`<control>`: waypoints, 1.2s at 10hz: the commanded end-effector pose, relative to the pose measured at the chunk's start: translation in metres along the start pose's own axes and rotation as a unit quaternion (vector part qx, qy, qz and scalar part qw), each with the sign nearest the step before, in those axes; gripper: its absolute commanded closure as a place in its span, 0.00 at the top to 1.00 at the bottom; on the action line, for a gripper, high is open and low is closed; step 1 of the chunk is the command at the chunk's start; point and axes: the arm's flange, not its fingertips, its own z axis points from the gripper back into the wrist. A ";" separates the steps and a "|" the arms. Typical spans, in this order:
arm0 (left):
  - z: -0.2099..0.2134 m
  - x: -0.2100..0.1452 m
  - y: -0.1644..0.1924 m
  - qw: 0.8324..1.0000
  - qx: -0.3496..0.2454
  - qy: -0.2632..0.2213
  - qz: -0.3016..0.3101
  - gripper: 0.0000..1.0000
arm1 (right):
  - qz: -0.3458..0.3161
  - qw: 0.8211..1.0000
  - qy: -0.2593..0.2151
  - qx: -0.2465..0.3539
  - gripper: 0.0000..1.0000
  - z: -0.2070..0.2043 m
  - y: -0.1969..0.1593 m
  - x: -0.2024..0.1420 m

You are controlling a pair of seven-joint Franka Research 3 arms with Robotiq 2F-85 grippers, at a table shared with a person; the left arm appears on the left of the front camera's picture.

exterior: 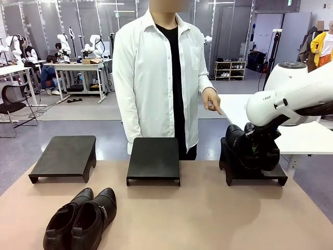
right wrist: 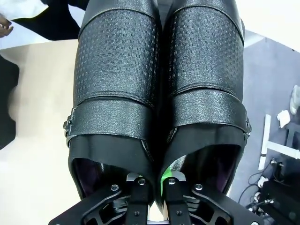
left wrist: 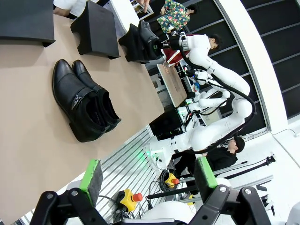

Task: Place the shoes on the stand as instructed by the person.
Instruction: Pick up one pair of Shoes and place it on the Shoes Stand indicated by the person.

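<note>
One pair of black shoes (exterior: pixel 80 219) lies on the table at the front left, also seen in the left wrist view as the pair (left wrist: pixel 84 105) beyond my left gripper (left wrist: pixel 149 173), which hangs open and empty above the table's edge. My right gripper (right wrist: pixel 155 183) is shut on the inner collars of the other pair of shoes (right wrist: pixel 159 93), pinching the two together. That pair (exterior: pixel 244 148) sits on or just above the right stand (exterior: pixel 255 176); I cannot tell which. The person's hand (exterior: pixel 212 100) points down toward that stand.
Two more black stands are bare: the middle stand (exterior: pixel 153 159) and the left stand (exterior: pixel 65 156). The person in a white shirt (exterior: pixel 145 73) stands behind the middle stand. A white table (exterior: pixel 307 138) lies behind my right arm.
</note>
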 end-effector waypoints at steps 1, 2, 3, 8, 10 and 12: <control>0.002 0.000 -0.001 1.000 -0.005 0.000 -0.006 1.00 | -0.021 0.999 -0.034 -0.016 0.07 -0.002 0.001 0.002; 0.002 0.000 -0.001 1.000 -0.005 0.000 -0.006 1.00 | -0.026 0.999 -0.039 -0.016 0.07 -0.004 0.000 0.003; 0.002 0.000 -0.001 1.000 -0.005 0.000 -0.006 1.00 | -0.025 0.999 -0.037 -0.016 0.07 -0.009 0.002 0.004; 0.002 0.000 -0.001 1.000 -0.005 0.000 -0.006 1.00 | -0.040 0.998 -0.054 -0.001 0.07 -0.026 -0.001 0.005; 0.002 0.000 -0.001 1.000 -0.005 0.000 -0.006 1.00 | -0.053 0.997 -0.052 0.010 0.07 -0.029 -0.004 0.004; 0.002 0.000 -0.001 1.000 -0.005 0.000 -0.006 1.00 | -0.061 0.997 -0.055 0.012 0.07 -0.033 -0.005 0.003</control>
